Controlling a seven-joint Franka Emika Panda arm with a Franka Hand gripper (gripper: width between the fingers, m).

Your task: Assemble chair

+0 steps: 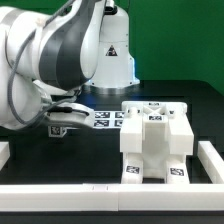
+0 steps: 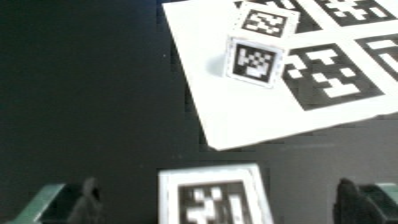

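Note:
The partly built chair (image 1: 155, 140), chunky white pieces with marker tags on the front, stands right of centre in the exterior view. My gripper (image 1: 62, 117) hangs low over the dark table at the exterior view's left. In the wrist view the gripper (image 2: 217, 205) is open, with its two dark fingertips (image 2: 71, 200) far apart. A small white tagged chair piece (image 2: 210, 198) lies between them, with a gap on each side. It also shows in the exterior view (image 1: 57, 129). Another small tagged piece (image 2: 258, 55) stands on the marker board (image 2: 267, 110).
The marker board (image 1: 108, 119) lies behind the gripper, between it and the chair. A white raised border (image 1: 100, 190) runs along the front and both sides of the table. The robot arm's bulk fills the exterior view's upper left.

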